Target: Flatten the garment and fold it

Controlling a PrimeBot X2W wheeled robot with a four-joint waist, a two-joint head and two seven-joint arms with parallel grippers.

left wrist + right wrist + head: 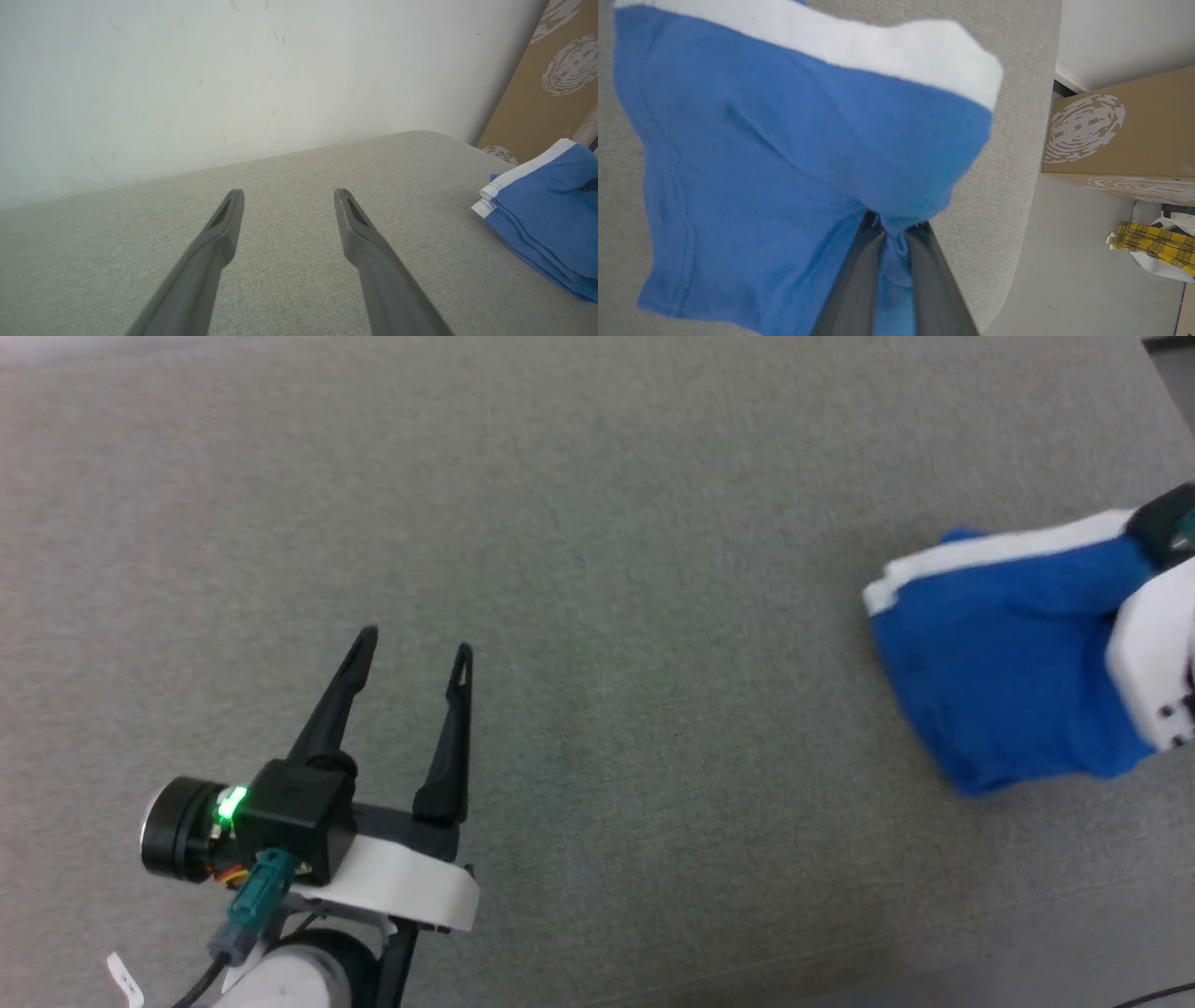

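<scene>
Fabric bunched between the right fingers (857, 280) explains the garment's (761, 163) shape. They are pinched closed on a blue fold, probably to drag or carry the bundle across the grey cloth-covered counter (597, 523). Beyond their tips the shorts spread in stacked layers, bright blue with a broad white band along the far edge. The left fingers (331, 709) stand wide apart and empty, with the garment well off to their right, likely kept clear of the work.
</scene>
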